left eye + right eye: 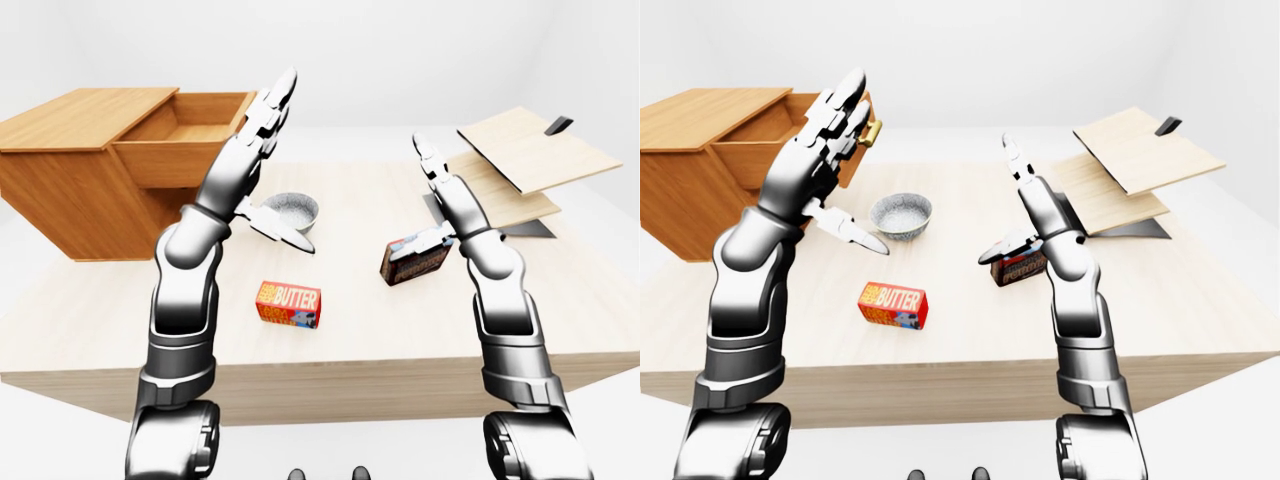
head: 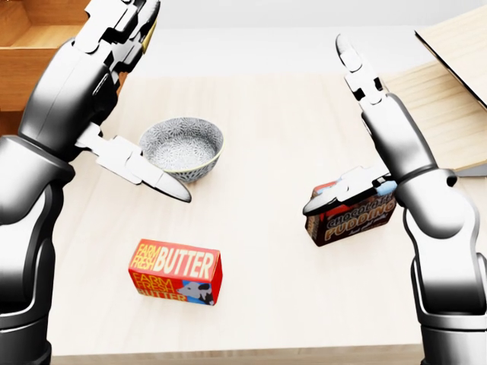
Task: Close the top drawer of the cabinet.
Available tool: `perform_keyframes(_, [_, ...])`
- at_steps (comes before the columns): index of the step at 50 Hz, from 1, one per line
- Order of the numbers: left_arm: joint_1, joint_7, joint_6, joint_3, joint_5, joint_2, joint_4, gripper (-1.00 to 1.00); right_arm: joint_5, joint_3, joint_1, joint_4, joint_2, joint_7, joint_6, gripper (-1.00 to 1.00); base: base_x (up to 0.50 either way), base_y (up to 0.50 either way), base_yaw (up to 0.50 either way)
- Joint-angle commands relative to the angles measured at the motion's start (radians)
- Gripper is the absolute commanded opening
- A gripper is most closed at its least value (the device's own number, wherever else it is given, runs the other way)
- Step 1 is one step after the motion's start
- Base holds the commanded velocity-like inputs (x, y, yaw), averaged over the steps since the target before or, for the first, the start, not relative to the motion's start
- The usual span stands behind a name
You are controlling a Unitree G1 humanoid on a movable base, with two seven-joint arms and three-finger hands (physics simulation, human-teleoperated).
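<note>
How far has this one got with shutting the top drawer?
Nothing is done yet: the top drawer stands pulled out of the cabinet. In hand: the left hand is raised, fingers open, by the drawer's face near its brass handle; contact is unclear. The right hand hangs open, idle. Left: the whole push in.

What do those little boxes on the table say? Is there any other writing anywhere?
"FARM FRESH BUTTER" on the butter box; the words show again, partly cut off, on its lower face.
"CHOCOLATE PUDDING" on the pudding box, partly hidden by the right hand.
Bowl, cabinet, boards: no writing visible.
</note>
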Motion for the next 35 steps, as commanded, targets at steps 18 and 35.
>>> perform_keyframes(18, [-0.118,0.02,0.0,-0.02,0.026,-0.019,0.103,1.0,0.009,0.002,0.024,-0.003,0.008,0.019,0.0,1.0,0.2,0.0,0.0])
perform_keyframes(35, [-0.109,0.014,0.0,-0.025,0.031,-0.021,0.072,1.0,0.001,0.005,0.03,-0.013,0.01,0.019,0.0,1.0,0.19,0.0,0.0])
